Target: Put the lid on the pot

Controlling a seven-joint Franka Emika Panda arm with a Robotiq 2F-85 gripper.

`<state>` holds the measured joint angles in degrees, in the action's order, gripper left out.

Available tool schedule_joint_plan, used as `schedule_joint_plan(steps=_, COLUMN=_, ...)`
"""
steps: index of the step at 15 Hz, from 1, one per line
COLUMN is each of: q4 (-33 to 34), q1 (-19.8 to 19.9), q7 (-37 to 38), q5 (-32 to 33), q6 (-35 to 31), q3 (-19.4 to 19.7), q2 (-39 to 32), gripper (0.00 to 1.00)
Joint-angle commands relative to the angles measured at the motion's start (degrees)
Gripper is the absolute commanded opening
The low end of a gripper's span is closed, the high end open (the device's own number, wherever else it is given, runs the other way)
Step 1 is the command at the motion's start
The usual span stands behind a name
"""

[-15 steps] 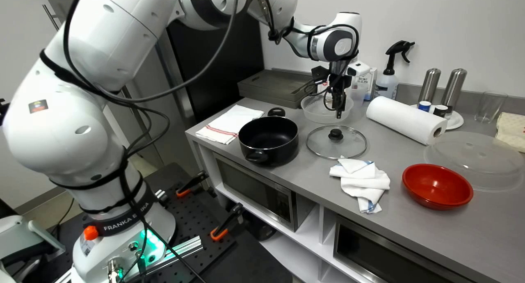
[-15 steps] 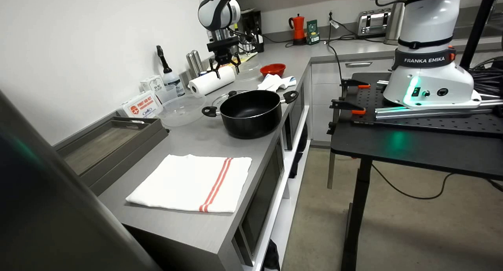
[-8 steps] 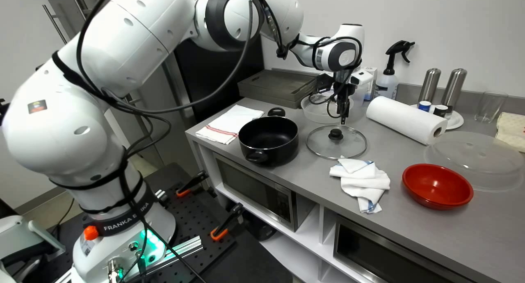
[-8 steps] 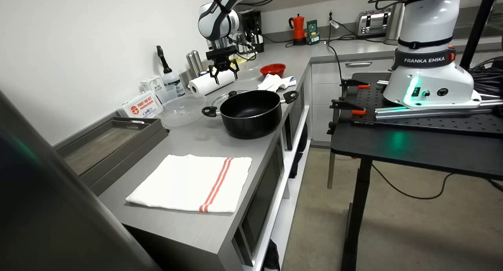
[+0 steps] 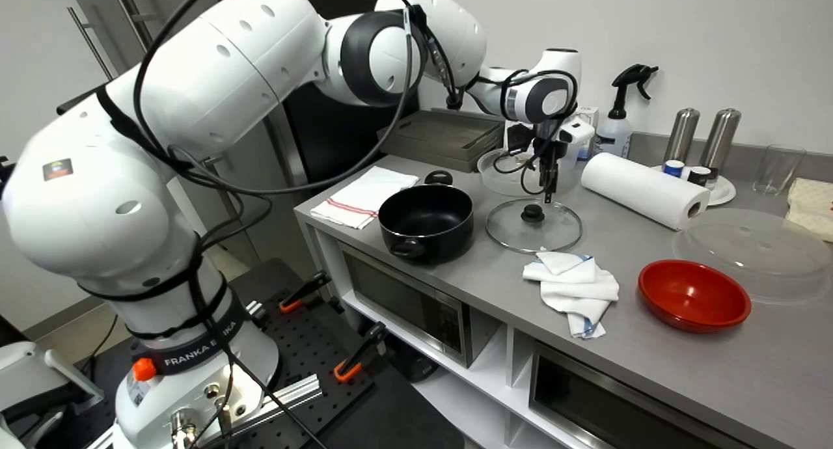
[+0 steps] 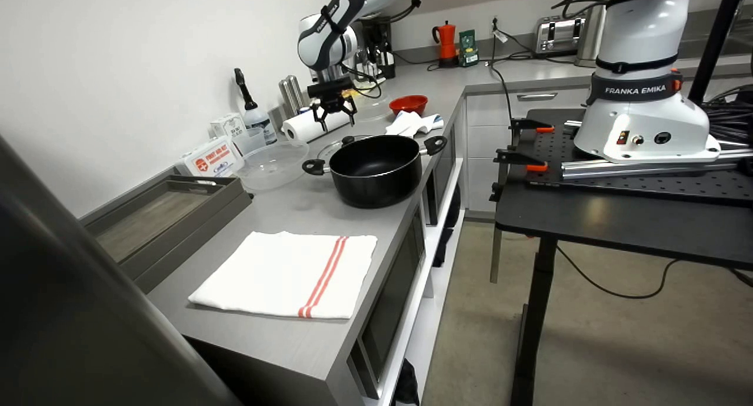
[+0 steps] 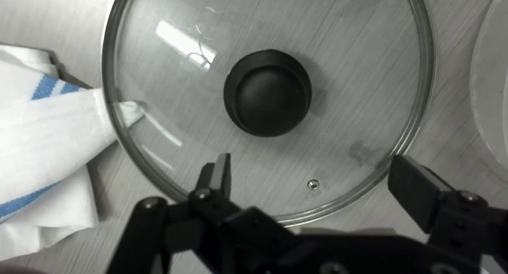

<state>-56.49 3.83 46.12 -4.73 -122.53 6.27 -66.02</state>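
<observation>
Because the lid [image 5: 533, 226] lies flat on the counter [image 5: 625, 241] with its black knob [image 7: 268, 93] up, a grip from above seems the right approach. The gripper [image 7: 311, 170] hangs above the lid's rim, fingers [image 7: 412, 192] spread wide and holding nothing. From the wrist view, the knob sits ahead of the fingers and off their midline, so it is best centred between them before a straight descent; closing low on the knob, without pressing the glass, should give the firmest hold. A corner of the crumpled cloth [image 5: 576, 289] shows through the glass at the rim, so a slow first lift may let it slip free. Just beside the lid, the pot [image 5: 426, 224] stands uncovered; once gripped, the lid should travel level and settle squarely on the pot.
</observation>
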Motion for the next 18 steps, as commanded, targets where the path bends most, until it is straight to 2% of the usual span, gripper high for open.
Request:
schedule_joint_plan(steps=1, q4=4.3, q1=-0.2, q7=1.0, q5=-0.9, q6=1.7, q3=0.2, q2=-3.3, gripper=1.0)
schedule_joint_plan(steps=18, q4=-1.2, q1=0.0, q7=0.6, q5=-0.8, q6=0.2, q3=-1.1, q2=-1.7, gripper=1.0)
